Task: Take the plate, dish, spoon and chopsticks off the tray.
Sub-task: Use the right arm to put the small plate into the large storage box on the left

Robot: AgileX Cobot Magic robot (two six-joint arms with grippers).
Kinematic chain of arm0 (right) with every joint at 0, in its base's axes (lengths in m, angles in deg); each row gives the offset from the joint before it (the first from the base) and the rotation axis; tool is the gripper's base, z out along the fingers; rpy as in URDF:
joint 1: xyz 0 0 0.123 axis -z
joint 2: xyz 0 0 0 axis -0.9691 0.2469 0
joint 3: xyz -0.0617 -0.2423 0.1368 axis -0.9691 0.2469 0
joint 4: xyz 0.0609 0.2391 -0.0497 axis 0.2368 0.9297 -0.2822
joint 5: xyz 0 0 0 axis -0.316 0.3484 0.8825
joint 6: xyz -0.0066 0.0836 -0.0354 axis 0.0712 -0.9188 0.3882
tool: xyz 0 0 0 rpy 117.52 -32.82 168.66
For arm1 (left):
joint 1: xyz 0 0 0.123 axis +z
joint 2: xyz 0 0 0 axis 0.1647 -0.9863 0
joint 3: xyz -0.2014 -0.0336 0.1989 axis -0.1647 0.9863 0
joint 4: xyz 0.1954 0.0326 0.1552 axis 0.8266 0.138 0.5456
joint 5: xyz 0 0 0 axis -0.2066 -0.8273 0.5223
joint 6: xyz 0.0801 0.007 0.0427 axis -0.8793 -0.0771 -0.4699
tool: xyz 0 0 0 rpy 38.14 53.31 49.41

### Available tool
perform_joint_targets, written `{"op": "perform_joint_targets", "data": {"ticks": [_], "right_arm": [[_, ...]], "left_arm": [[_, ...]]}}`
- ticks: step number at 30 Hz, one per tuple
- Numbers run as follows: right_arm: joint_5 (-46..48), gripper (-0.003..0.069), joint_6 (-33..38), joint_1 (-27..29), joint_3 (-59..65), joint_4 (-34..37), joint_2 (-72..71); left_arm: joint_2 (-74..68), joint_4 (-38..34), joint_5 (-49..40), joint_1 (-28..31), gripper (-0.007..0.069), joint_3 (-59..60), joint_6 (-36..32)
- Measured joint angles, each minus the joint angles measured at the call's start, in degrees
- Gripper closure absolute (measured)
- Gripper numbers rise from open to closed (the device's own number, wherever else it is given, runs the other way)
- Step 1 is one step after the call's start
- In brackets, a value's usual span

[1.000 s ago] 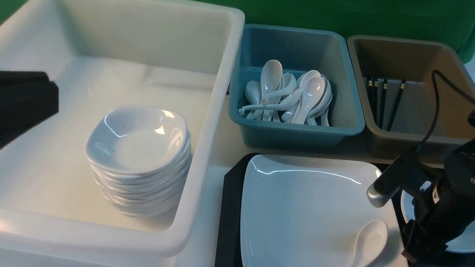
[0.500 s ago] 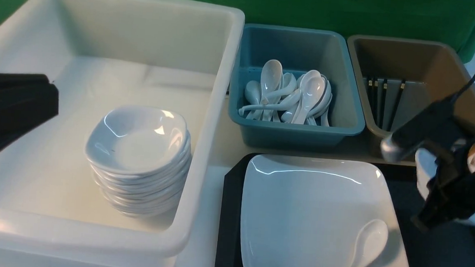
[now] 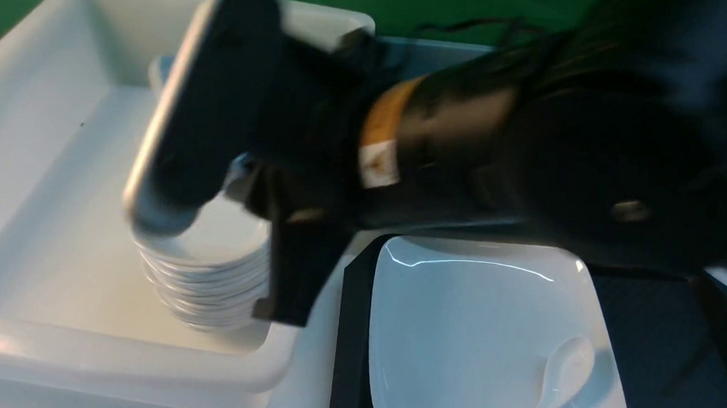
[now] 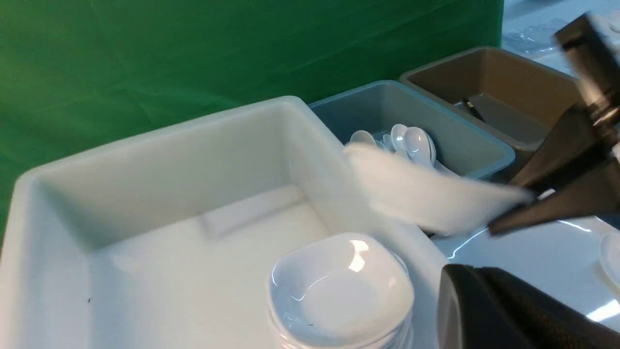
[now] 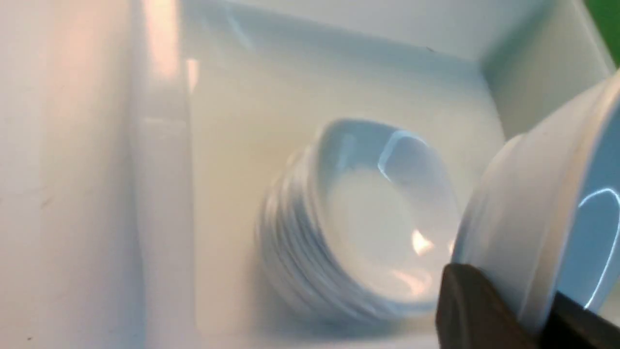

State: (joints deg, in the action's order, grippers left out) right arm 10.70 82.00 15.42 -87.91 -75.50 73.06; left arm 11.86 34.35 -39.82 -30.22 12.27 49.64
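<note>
My right gripper point(image 5: 506, 283) is shut on the rim of the small white dish point(image 5: 533, 218) and holds it tilted over the white bin point(image 3: 28, 114), just above the stack of like dishes point(image 3: 208, 270). In the left wrist view the dish point(image 4: 426, 194) is a blur. The large white plate point(image 3: 470, 324) lies on the black tray point(image 3: 349, 329), with the white spoon point(image 3: 558, 380) on its near right corner. No chopsticks show on the tray. Of my left gripper only one black finger point(image 4: 484, 315) shows, beside the bin's wall.
My right arm point(image 3: 530, 164) crosses the front view and hides the bins behind it. The left wrist view shows the teal bin point(image 4: 455, 140) holding several white spoons point(image 4: 411, 143), and the brown bin point(image 4: 494, 87) beside it.
My right arm lifted the dish from the tray's right side and swung it left to above the stack in the white bin. My left arm has left the front view.
</note>
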Motion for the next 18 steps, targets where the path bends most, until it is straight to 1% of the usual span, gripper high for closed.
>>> {"op": "perform_joint_targets", "data": {"ticks": [2, 5, 7, 9, 11, 14, 17, 18], "right_arm": [[-0.5, 0.0595, 3.9, 0.0, -3.7, -0.5, 6.5], [-0.5, 0.0595, 5.6, 0.3, -6.2, -2.9, 11.6], [-1.0, 0.0586, 6.2, 0.3, -7.3, -5.7, 14.4], [-1.4, 0.0554, 6.3, 0.3, -7.8, -6.8, 15.8], [-1.7, 0.0482, 6.3, 0.3, -7.9, -7.3, 16.3], [-1.4, 0.0298, 6.3, 0.3, -8.0, -9.0, 16.7], [0.6, 0.0144, 6.3, 0.3, -8.3, -11.2, 16.5], [2.3, 0.0103, 6.3, 0.3, -8.4, -12.4, 16.2]], "left_arm": [[2.4, 0.4, -2.1, 0.0, 0.0604, 0.0, 0.9], [4.1, 0.6, -4.6, 0.0, 0.0604, 0.0, 1.2], [4.5, 0.3, -5.9, 0.0, 0.0604, 0.0, 1.3], [4.8, -0.2, -6.9, 0.0, 0.0604, 0.0, 1.3], [4.8, -0.5, -7.0, 0.0, 0.0604, 0.0, 1.3], [4.8, -0.9, -6.9, 0.0, 0.0604, 0.0, 1.3], [4.8, -0.9, -6.5, 0.0, 0.0604, 0.0, 1.3], [4.8, -0.9, -6.4, 0.0, 0.0604, 0.0, 1.3]]}}
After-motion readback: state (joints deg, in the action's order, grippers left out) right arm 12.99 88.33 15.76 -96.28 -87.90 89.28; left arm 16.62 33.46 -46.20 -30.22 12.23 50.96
